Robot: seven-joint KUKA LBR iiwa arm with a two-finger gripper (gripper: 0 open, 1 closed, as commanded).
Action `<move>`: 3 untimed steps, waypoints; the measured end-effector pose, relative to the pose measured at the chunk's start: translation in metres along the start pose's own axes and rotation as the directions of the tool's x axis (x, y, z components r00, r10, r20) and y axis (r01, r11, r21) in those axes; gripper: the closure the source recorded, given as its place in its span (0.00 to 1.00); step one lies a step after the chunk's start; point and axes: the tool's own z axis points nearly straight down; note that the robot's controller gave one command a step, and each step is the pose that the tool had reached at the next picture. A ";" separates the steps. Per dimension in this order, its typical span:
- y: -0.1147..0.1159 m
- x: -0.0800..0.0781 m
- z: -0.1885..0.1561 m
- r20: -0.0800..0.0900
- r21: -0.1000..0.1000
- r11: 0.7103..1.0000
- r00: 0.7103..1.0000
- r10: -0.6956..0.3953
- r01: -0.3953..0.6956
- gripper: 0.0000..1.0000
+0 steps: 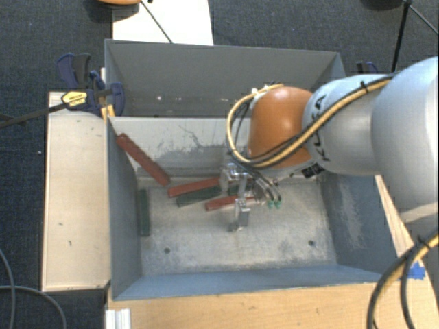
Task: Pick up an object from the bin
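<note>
Several sticks point(195, 187) lie nearby while the end effector point(239, 214), clenched or released one cannot tell, hangs at the right end of the short red stick point(218, 203), seemingly mid-approach, needing closure, then lift.

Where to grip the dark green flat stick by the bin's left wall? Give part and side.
Take the dark green flat stick at its middle, across its narrow width, from straight above. It lies flat on the grey metal bin floor, apart from the other sticks, lengthwise along the left wall, which probably blocks a sideways approach.
</note>
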 end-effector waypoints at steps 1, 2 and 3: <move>0.012 0.007 -0.002 -0.002 -0.001 1.000 1.000 -0.026 0.026 0.00; 0.018 0.008 -0.002 0.000 -0.001 0.977 0.977 -0.212 0.212 0.00; 0.012 0.006 -0.002 0.001 -0.001 1.000 1.000 -0.024 0.024 1.00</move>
